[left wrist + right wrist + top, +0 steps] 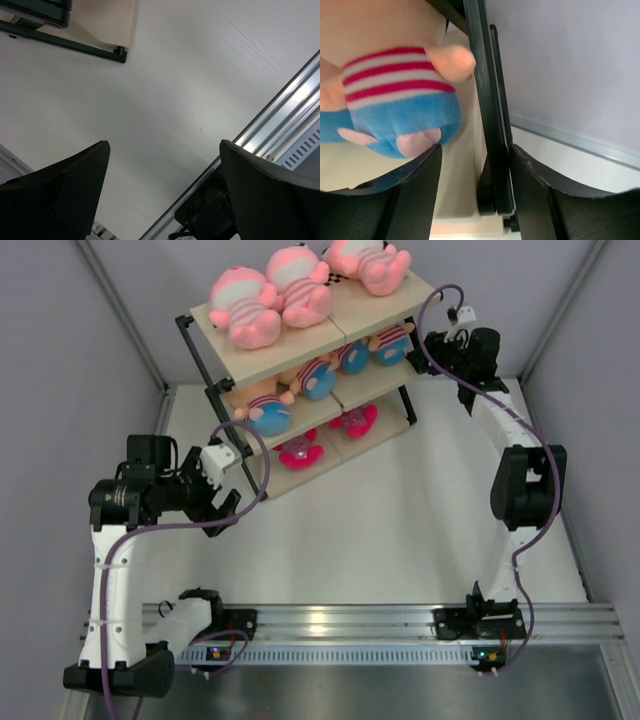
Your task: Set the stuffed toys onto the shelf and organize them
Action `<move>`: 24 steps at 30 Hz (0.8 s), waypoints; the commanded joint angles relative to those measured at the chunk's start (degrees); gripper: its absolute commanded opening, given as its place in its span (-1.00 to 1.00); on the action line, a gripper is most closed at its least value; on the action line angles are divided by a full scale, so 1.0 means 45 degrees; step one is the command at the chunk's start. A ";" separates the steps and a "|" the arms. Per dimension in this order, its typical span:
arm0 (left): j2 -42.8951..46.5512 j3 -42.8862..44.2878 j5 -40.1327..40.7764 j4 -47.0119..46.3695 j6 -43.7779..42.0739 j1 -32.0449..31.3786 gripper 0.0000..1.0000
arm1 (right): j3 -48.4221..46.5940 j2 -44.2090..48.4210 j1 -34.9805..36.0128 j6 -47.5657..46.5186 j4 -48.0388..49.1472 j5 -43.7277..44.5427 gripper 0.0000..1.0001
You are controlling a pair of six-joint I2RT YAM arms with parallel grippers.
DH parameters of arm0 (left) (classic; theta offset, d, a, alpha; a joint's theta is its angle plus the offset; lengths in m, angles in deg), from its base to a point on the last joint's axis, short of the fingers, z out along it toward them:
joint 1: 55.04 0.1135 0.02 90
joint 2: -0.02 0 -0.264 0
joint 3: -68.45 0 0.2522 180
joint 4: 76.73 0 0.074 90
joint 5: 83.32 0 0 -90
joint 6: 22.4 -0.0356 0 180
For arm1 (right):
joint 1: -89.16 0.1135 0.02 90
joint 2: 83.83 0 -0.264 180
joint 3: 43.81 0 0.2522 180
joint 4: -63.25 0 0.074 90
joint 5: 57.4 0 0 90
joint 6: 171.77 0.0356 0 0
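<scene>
Toys fill the shelf [320,338], which stands askew toward the far edge of the worktop [400,520]. Three pink stuffed toys [285,290] lie side by side on its top board, and a row of boy dolls [318,380] lines the middle tier. Two pink-and-magenta plush shapes [300,453] sit on the bottom tier, too small to identify. No toy shows on the open worktop, so placing looks all but done, with only tidying likely left. The left end effector [232,487] hovers by the shelf's near-left corner with its fingers spread wide and nothing between them [164,145]. The right end effector [438,340] sits at the shelf's right end toward the far-right corner, its jaws parted and gripping no toy [475,147]. They straddle a black frame post [487,100] just beside the end boy doll [402,100]. Room there is tight, between the post and the side wall. The middle of the worktop, down to the rail [400,615] at the near edge, offers free passage.
</scene>
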 commanded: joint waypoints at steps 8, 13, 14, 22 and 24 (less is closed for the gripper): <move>0.0273 0.0125 -0.0036 0.0089 -0.0102 0.0035 0.94 | 0.0019 0.0562 -0.0208 -0.0198 0.0008 0.0021 0.12; 0.0273 0.0124 -0.0037 0.0070 -0.0122 0.0035 0.94 | -0.0509 -0.0198 -0.0208 0.0270 0.0027 -0.0114 0.00; 0.0273 0.0144 -0.0036 0.0070 -0.0102 0.0035 0.94 | -0.0471 -0.0258 -0.0189 0.0291 0.0144 -0.0153 -0.09; 0.0332 0.0183 0.0159 0.0070 -0.0063 0.0035 0.94 | 0.0815 0.0304 0.0085 0.0037 0.1449 -0.1380 -0.57; 0.0332 0.0183 0.0139 0.0108 -0.0082 0.0035 0.94 | 0.1886 0.0948 0.0085 0.0018 0.2662 -0.1813 -0.60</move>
